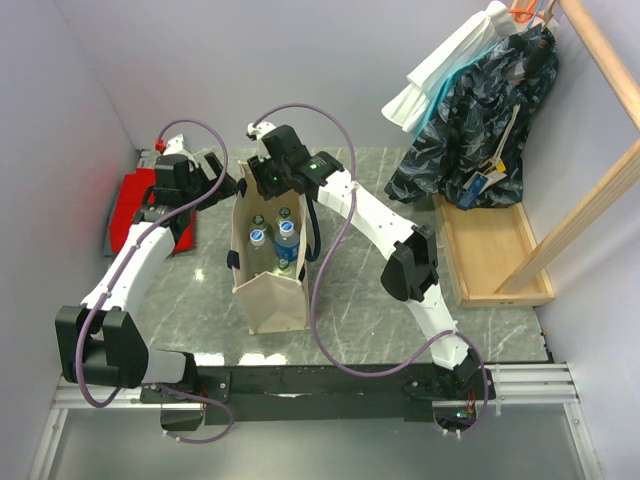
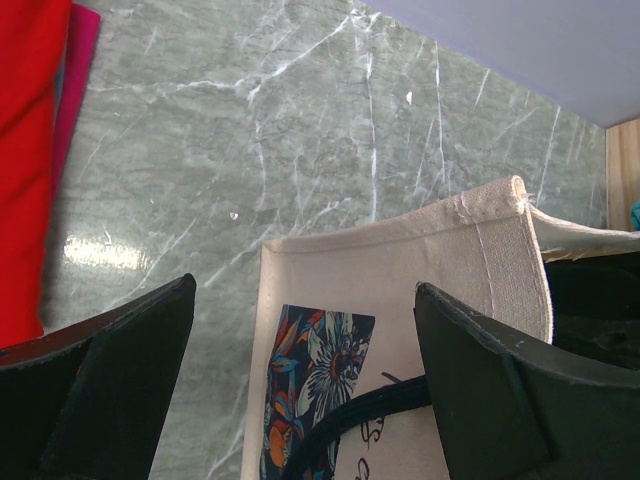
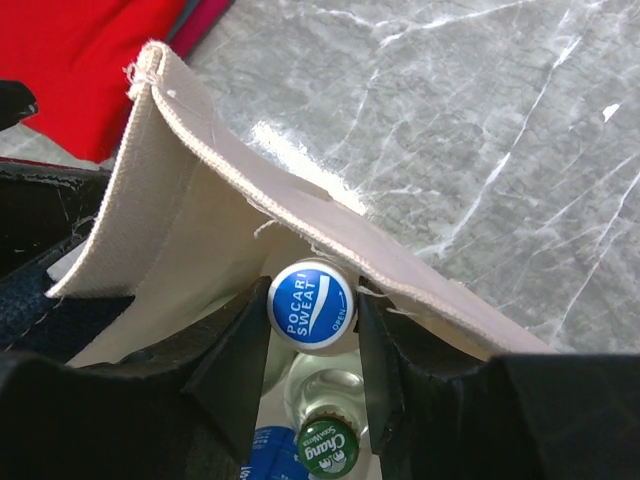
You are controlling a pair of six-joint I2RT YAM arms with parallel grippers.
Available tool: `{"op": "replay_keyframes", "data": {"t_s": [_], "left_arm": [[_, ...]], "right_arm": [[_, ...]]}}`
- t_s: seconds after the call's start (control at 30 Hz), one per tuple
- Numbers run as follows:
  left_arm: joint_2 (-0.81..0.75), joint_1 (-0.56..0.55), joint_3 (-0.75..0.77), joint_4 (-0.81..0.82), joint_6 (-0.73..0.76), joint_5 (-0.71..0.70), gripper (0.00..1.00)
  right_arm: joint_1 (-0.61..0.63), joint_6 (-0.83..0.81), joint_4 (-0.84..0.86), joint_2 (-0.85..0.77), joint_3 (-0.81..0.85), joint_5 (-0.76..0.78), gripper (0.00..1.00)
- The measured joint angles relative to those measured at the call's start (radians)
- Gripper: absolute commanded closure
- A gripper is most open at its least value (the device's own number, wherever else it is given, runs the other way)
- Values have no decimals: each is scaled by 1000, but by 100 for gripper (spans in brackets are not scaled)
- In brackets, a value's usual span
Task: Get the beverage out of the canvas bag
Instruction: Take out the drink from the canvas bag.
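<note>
— Where's the bottle (image 3: 311,305)?
— Upright in the bag (image 3: 200,190), against its wall, other bottles beside it. My right pincer (image 3: 312,290) is around its top.
— And your left?
— My left pincer (image 2: 305,290) gapes wide at the bag's rim.

Mid-worktop (image 1: 365,300): bag (image 1: 270,295), upright, mouth up. Inside: several bottles (image 1: 286,232), standing close together. Left of bag, at far left corner of worktop: cloth (image 1: 130,205), lying flat. At right, on worktop: rack (image 1: 490,255), clothes (image 1: 470,120) hanging above it. Right jaws down in bag's far end, one on each side of a bottle (image 3: 311,305), touching its cap, close under bag wall; second bottle (image 3: 330,452) just nearer. Left jaws apart, just by bag's far left corner.
</note>
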Motion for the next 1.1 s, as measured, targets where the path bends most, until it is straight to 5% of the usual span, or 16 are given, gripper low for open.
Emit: {"op": "replay_keyframes", "data": {"t_s": [0.07,0.13,0.37,0.47,0.5,0.53,1.1], "left_arm": [[0,0,0,0,0,0,4],[0,0,0,0,0,0,4],[0,0,0,0,0,0,4],[0,0,0,0,0,0,4],[0,0,0,0,0,0,4],[0,0,0,0,0,0,4],[1,0,0,-1,0,0,4]], "right_arm": [[0,3,5,0,0,0,43],[0,4,4,1,0,-4,55],[0,2,4,2,-4,0,52],[0,2,4,2,-5,-2,68],[0,0,4,2,-5,0,92],[0,-5,5,2,-5,8,99],[2,-17,43,-10,-37,17,100]]}}
